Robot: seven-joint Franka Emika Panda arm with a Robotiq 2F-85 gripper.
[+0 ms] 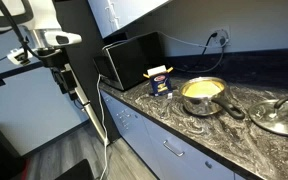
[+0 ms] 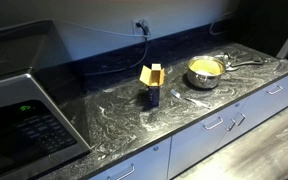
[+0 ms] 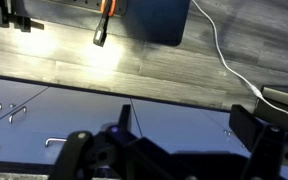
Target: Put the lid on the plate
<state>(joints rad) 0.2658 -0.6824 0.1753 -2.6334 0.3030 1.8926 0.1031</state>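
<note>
The gripper [image 1: 64,77] hangs in the air past the end of the counter [image 1: 209,125], out over the floor and not above the worktop. In the wrist view its two dark fingers [image 3: 79,150] stand wide apart with nothing between them. Beneath them lie pale cabinet drawers [image 3: 44,115] with metal handles, and beyond those a strip of wooden floor [image 3: 84,60] crossed by a white cable [image 3: 219,50].

Nothing of the task is within the gripper's reach. The nearest thing to it on the counter is a black microwave [image 1: 129,58]. Next out from the gripper comes a blue and yellow box [image 1: 160,80], standing upright. Farther still is the plate [image 1: 203,93], a shallow metal pan, yellow inside, with its black handle [image 1: 232,110] pointing away from the gripper.

The lid [image 1: 280,113] is the farthest thing from the gripper. It lies flat on the counter beyond the plate, near the end of the handle, with its small dark knob up. It is beside the plate and not on it. Whether its rim touches the handle I cannot tell.

The plate [image 2: 206,70] and the box [image 2: 152,80] show in both exterior views, well apart from each other on the dark marbled counter. A cord runs down from a wall socket [image 1: 222,35] behind the plate.
</note>
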